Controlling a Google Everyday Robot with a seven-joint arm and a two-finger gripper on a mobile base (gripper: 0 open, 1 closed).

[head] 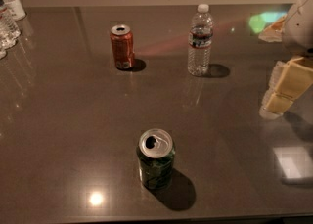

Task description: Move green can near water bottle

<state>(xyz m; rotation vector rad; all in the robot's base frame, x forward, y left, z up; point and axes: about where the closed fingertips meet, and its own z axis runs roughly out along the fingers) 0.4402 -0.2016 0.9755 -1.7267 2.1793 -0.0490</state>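
The green can stands upright near the front middle of the dark table, its silver top opened. The water bottle, clear with a white cap and a dark label band, stands upright at the back, right of centre. My gripper hangs at the right edge of the view, well above the table, to the right of both. It is well apart from the can and the bottle and holds nothing that I can see.
A red-orange can stands upright at the back, left of the water bottle. Several clear bottles with white labels are clustered at the far left edge. The table's front edge runs just below the green can.
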